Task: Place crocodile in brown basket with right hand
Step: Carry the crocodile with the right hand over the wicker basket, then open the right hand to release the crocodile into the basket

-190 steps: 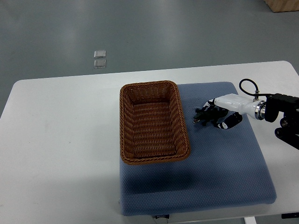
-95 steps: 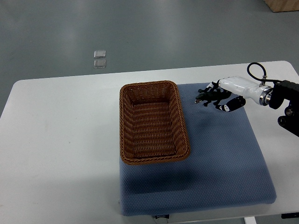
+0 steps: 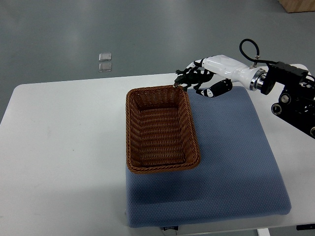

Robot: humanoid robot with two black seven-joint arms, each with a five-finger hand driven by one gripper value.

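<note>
The right hand (image 3: 212, 73) was stretched out from the right edge, arm nearly level, its fingers (image 3: 219, 88) curled around the dark crocodile (image 3: 189, 77). The toy hung in the air by the far right corner of the brown basket (image 3: 130, 129). The basket sat on a blue mat (image 3: 236, 162) over the right part of a white table (image 3: 59, 147). Beyond lay grey floor (image 3: 157, 29), with two small clear squares (image 3: 105, 62) on it.

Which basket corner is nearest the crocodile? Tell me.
The far right corner of the brown basket, just below the crocodile held by the right hand; the other three are farther.
</note>
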